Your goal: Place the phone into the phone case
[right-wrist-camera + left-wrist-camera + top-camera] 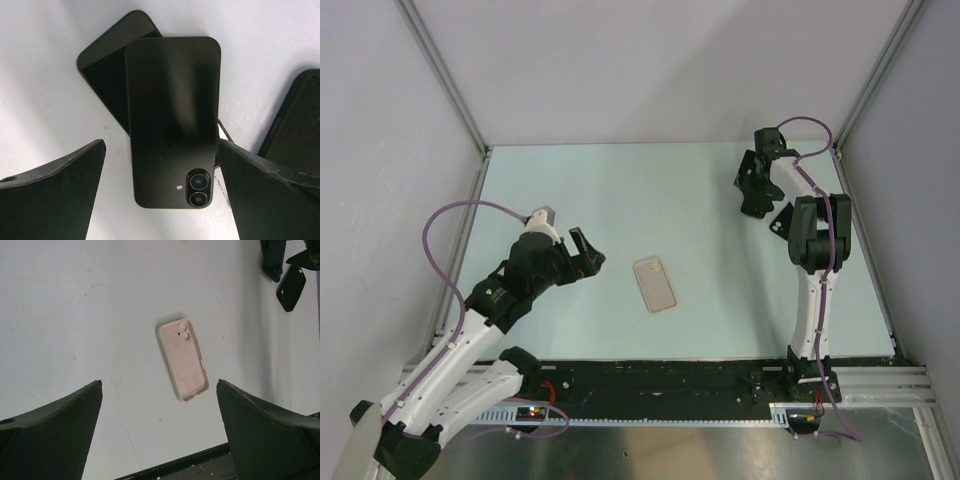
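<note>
The beige phone case point(655, 285) lies flat on the pale table, inside up, with its camera cutout at the far end. In the left wrist view the phone case point(183, 360) sits ahead of my left gripper point(159, 382), which stands open and empty, just left of the case in the top view point(588, 252). The black phone point(172, 115) shows its back and two lenses between the open jaws of my right gripper point(161, 142). The right finger point(250, 185) is at the phone's edge and a gap shows on the left side. Another dark phone lies partly under it.
Grey walls with metal posts point(440, 75) close the table point(620, 190) at the back and sides. A black rail point(670, 385) runs along the near edge. My right arm point(815, 250) stands at the far right, its gripper point(756, 195) near the back corner.
</note>
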`<action>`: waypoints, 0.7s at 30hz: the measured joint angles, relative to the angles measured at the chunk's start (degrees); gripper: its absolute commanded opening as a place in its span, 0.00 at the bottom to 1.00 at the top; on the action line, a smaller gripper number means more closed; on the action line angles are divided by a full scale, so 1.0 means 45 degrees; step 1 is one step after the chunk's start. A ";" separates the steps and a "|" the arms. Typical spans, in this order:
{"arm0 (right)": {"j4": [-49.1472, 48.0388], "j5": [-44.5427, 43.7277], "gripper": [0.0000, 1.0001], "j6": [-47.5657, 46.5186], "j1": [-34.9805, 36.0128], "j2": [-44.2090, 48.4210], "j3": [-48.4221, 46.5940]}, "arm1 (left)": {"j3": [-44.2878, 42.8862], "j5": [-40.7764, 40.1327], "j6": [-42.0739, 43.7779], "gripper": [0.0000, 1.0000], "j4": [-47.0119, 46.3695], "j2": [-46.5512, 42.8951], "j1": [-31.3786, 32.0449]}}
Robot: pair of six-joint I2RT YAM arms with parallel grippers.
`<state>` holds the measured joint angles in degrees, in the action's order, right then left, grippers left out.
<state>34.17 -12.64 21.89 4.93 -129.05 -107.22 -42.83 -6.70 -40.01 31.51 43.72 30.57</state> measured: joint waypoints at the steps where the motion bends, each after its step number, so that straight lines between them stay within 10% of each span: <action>1: 0.0073 0.0005 0.99 0.0000 -0.0034 -0.0068 -0.0015 | 0.0000 0.0000 0.0000 1.00 -0.0005 0.0024 0.0000; 21: 0.1331 0.0466 0.95 -0.0015 -0.0350 -0.1015 -0.1345 | 0.0000 0.0102 -0.0010 1.00 0.0005 0.0189 -0.0039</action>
<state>40.16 -10.55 21.82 3.36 -133.62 -113.27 -42.83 -6.24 -40.05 31.53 44.58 30.39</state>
